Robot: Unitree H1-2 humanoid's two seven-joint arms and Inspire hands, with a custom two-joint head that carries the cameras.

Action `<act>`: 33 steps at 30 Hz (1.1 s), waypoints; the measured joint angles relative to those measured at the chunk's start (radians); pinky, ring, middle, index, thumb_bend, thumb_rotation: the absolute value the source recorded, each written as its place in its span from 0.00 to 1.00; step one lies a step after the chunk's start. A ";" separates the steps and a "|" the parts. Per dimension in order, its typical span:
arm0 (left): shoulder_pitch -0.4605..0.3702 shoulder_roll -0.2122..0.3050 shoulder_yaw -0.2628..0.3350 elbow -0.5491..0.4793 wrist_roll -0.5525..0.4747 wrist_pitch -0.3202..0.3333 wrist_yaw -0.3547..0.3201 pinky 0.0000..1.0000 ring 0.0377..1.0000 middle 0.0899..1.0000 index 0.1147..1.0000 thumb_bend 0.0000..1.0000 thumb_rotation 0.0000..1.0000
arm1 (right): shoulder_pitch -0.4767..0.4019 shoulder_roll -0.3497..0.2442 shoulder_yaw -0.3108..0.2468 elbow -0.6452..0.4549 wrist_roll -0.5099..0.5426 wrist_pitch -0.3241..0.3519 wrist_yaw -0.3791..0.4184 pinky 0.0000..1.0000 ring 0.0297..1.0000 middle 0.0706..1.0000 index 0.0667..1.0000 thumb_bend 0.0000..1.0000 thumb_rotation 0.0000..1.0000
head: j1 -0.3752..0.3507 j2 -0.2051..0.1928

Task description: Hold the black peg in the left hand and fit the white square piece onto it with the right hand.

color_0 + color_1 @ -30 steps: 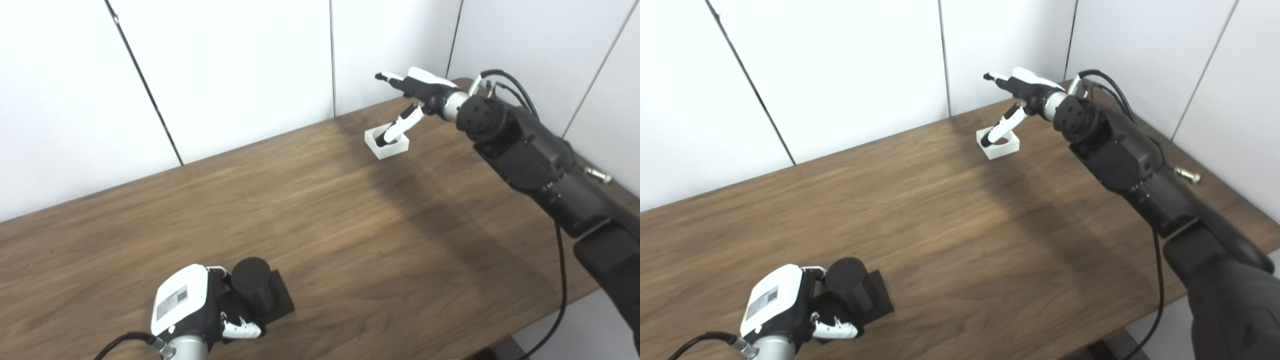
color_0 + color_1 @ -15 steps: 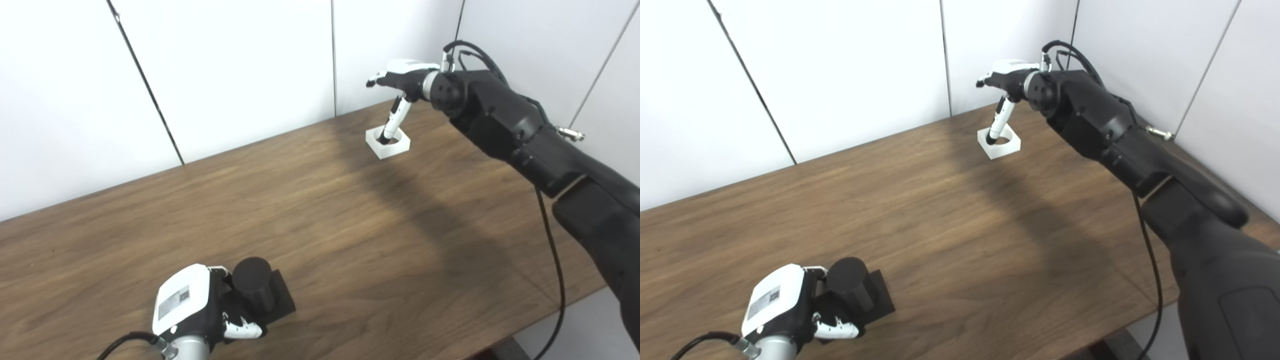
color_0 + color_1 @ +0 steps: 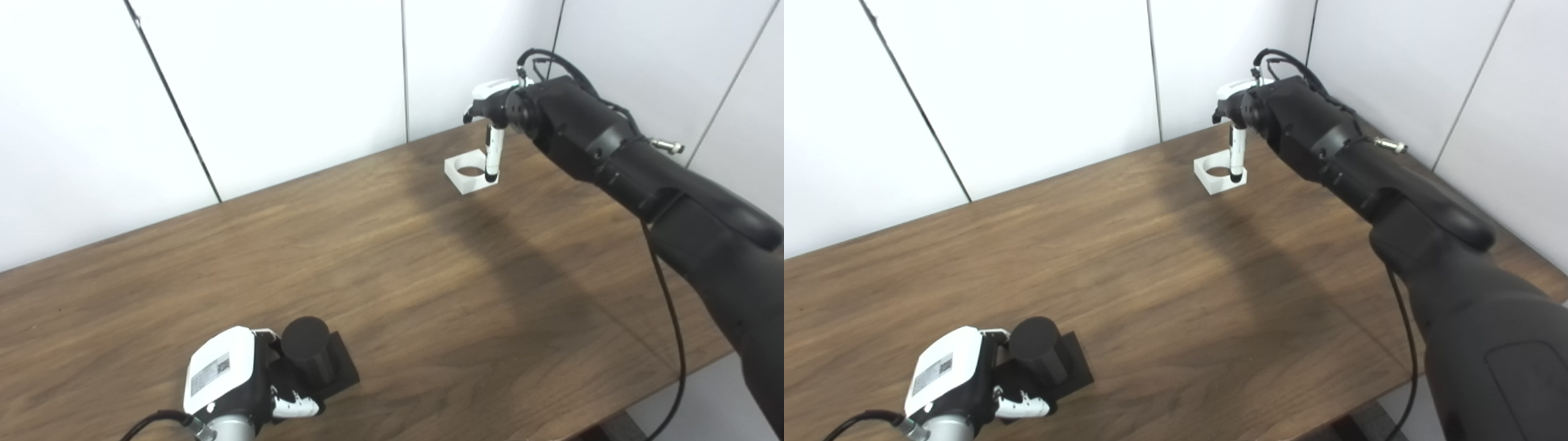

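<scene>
- Black peg [image 3: 306, 349] stands upright on its flat black base [image 3: 340, 367] at the near-left of the bench [image 3: 392, 275]. Left hand [image 3: 245, 383] is closed around the peg's left side, fingers [image 3: 294, 407] curled over the front of the base. No change there across the last second.
- White square piece [image 3: 470, 174] lies flat at the far right of the bench, near the wall [image 3: 275, 92], hole up. Well apart from the peg. It hasn't moved.
- What changed: right hand [image 3: 490, 113] has rolled over. A second ago one finger lay slanted into the hole with the hand low and to the right. Now the hand sits above the piece and that finger [image 3: 491, 156] points straight down, tip on or just outside the near-right rim, no longer in the hole.
- Right hand holds nothing: one finger out straight, and the forearm [image 3: 588, 141] hides the rest, so I can't tell how wide it stands.
- Read: this looks like re-posing for a pinch on the rim wall, not a lift. Grasp not made, so pick-up, carry and fit are all to do.
- View difference: left eye view shows the white back of the right hand and a dark finger stub at its left edge. Right eye view shows them about as well, but sets the fingertip [image 3: 1236, 177] against the near-right corner of the piece more cleanly.
- Neither view settles whether the tip touches the rim or hangs just off it.
</scene>
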 measured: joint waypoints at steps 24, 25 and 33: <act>0.006 -0.001 -0.019 -0.008 0.050 -0.001 -0.011 1.00 0.92 0.82 0.42 0.52 0.07 | 0.061 0.036 -0.015 0.031 -0.029 -0.079 -0.032 1.00 1.00 0.98 0.86 1.00 0.27 | 0.015 0.018; 0.006 -0.001 -0.020 -0.009 0.055 -0.001 -0.012 1.00 0.93 0.82 0.42 0.52 0.07 | 0.067 0.037 -0.019 0.031 -0.029 -0.082 -0.038 1.00 1.00 0.98 0.85 1.00 0.27 | 0.017 0.018; 0.009 -0.002 -0.023 -0.010 0.058 -0.001 -0.013 1.00 0.93 0.82 0.42 0.52 0.07 | 0.085 0.038 -0.029 0.038 -0.030 -0.108 -0.078 1.00 1.00 0.97 0.81 1.00 0.27 | 0.025 0.023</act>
